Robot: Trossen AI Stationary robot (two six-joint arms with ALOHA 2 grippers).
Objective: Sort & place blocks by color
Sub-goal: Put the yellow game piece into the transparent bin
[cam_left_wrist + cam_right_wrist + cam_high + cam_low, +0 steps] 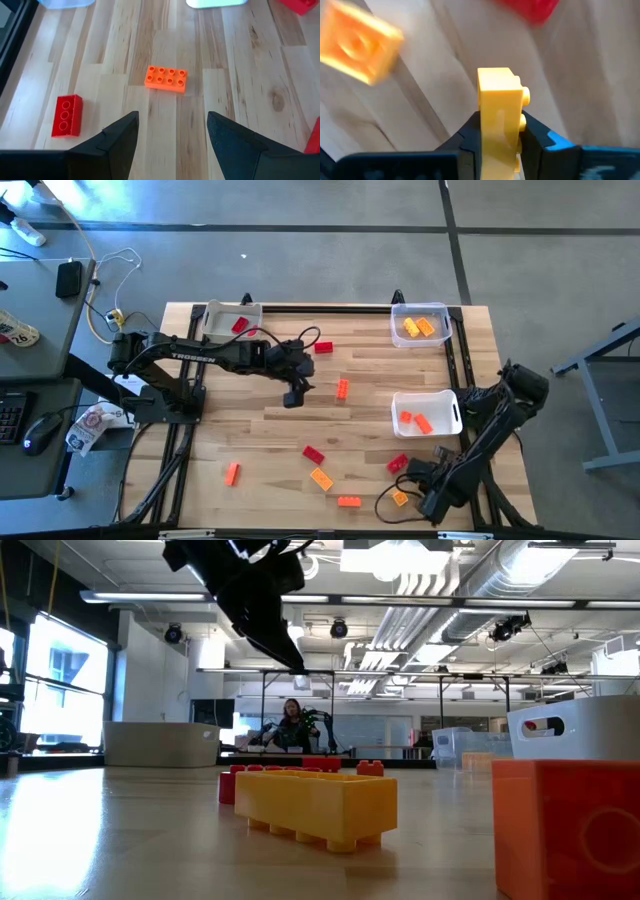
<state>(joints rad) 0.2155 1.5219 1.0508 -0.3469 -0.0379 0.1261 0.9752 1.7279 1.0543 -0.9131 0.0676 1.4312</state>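
Red, orange and yellow-orange blocks lie scattered on the wooden table (250, 430). My left gripper (293, 395) hangs open above the table's middle. An orange block (166, 79) lies flat just ahead of its fingers (172, 125), and a red block (67, 115) lies to one side. At the near right, my right gripper (420, 476) points down, shut on a yellow block (499, 107). A red block (398, 463) and a yellow-orange one (400, 498) lie beside it. The held block is hidden under the wrist in the high view. My right gripper pinches the yellow block between its two fingers, one on the studded face (521, 120) and one on the opposite face (481, 125). The fingers come from above, pointing down. The block stands on edge and sticks out past the fingertips. I cannot tell whether it is clear of the table.
A white bin (230, 320) with a red block stands at the far left. A clear bin (420, 325) with yellow-orange blocks stands at the far right. A white bin (427, 412) with orange blocks sits at mid right. More blocks lie near the front edge (320, 477).
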